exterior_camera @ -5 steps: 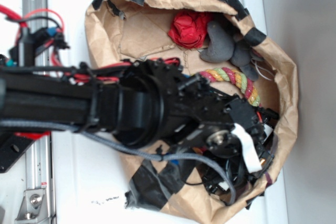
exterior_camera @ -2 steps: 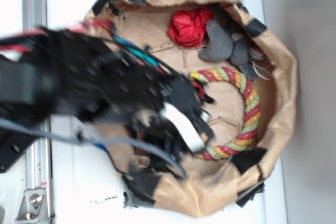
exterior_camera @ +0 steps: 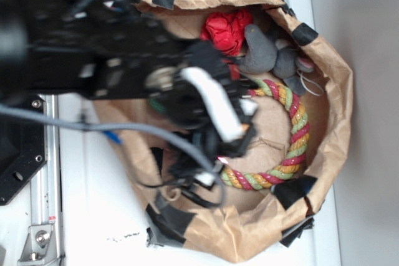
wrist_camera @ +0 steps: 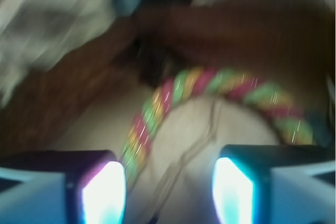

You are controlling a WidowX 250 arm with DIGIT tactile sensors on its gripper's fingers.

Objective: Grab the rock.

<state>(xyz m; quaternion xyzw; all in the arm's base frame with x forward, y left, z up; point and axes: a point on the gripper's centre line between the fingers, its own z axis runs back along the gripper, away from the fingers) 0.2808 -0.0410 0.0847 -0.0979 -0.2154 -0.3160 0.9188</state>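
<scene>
The grey rock [exterior_camera: 259, 51] lies at the back of the brown paper bag [exterior_camera: 330, 85], between a red crumpled thing [exterior_camera: 225, 31] and another grey lump [exterior_camera: 288, 62]. My gripper [exterior_camera: 248, 126] hangs over the bag's floor at the left side of the striped rope ring [exterior_camera: 298, 126], below and left of the rock and apart from it. In the wrist view my gripper [wrist_camera: 168, 192] is open and empty, with the rope ring [wrist_camera: 173, 90] and the bag floor [wrist_camera: 210, 129] in front of it. The rock is out of the wrist view, which is blurred.
The bag's walls [exterior_camera: 249, 235] stand up all round, patched with black tape [exterior_camera: 171, 219]. My arm and its cables [exterior_camera: 112, 60] cover the bag's left part. A metal rail [exterior_camera: 43, 172] runs along the left, on a white table [exterior_camera: 106, 197].
My arm has swung from the bag's lower part up to its upper left. The gripper has left the lower right corner and now hangs by the ring's left side. The ring shows more.
</scene>
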